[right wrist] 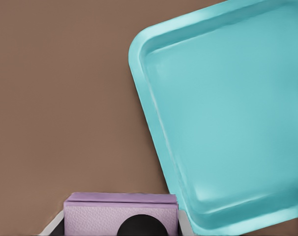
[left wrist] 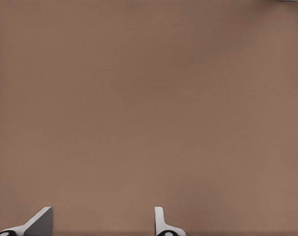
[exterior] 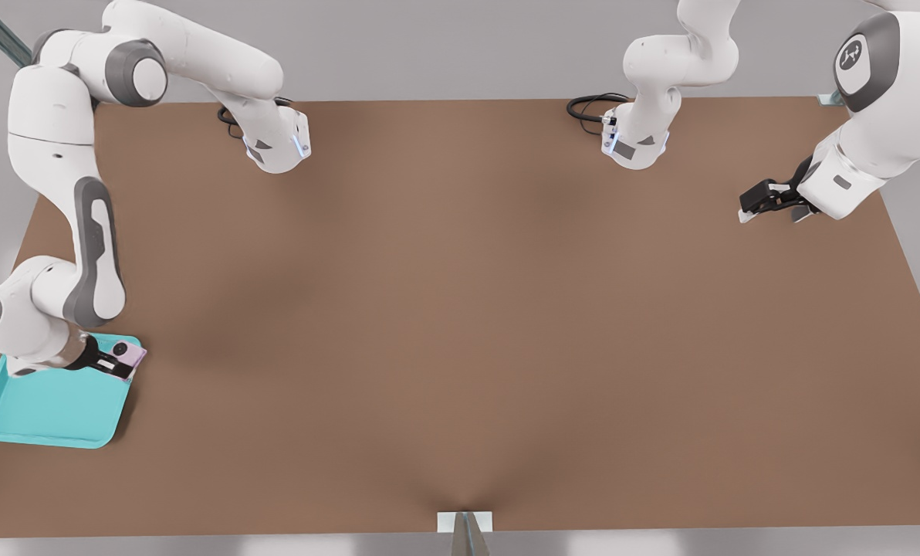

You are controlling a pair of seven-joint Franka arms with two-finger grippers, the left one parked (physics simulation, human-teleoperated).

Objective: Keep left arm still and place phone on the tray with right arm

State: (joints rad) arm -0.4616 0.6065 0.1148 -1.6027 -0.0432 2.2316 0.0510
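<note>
The turquoise tray point(exterior: 43, 442) lies at the table's near corner on the front view's left. The right arm point(exterior: 93, 255) reaches down to it. Its gripper point(exterior: 117, 360) is shut on the pale pink phone point(exterior: 128, 353), held just above the tray's far corner on the side toward the table's middle. In the right wrist view the phone point(right wrist: 120, 214) fills the space between the white fingertips point(right wrist: 53, 227), one black lens showing. There the tray point(right wrist: 154, 113) lies close beside the phone, and brown table shows under the phone's other side.
The left arm point(exterior: 884, 100) hangs parked at the front view's right, its black gripper point(exterior: 769, 205) above the table. White arm links with black cables point(exterior: 591, 108) stand along the far edge. A small white bracket point(exterior: 465, 522) sits at the near edge.
</note>
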